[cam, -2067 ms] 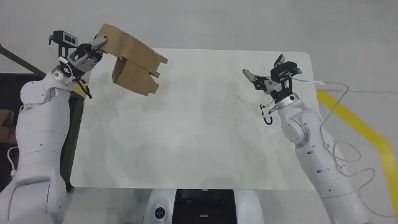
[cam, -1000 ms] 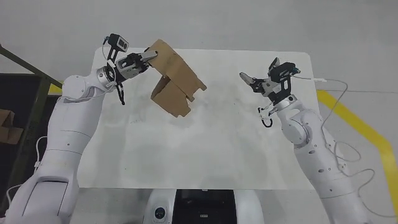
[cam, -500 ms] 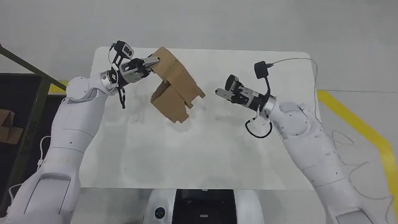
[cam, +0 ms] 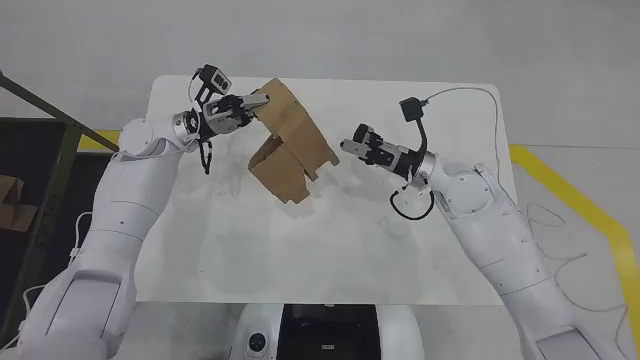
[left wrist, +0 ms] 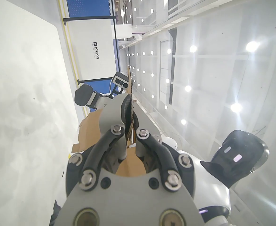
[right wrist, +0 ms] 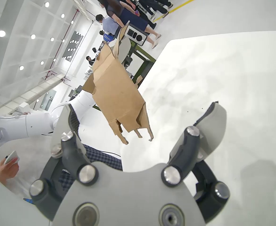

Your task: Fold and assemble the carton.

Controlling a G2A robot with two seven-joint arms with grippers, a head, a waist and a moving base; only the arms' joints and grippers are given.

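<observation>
Currently the carton [cam: 292, 140] hangs tilted above the desk [cam: 300, 260], over the far half and nearer the far left corner, with no part seen resting on the surface.

Left pincer [cam: 252, 103]: clamped tight on the carton's upper far panel. The left wrist view shows this grip edge-on, with the cardboard sheet [left wrist: 129, 109] squeezed between both fingers.

Right pincer [cam: 347, 146]: fingers spread wide, holding nothing, just beside the carton's right side. From above, its tip looks almost against the flaps. The right wrist view shows a gap, and also the carton's lower end [right wrist: 138, 118] open, with small tabs hanging down.

Room: bare desk surface runs from below the carton to the near edge and out toward the right edge.
</observation>
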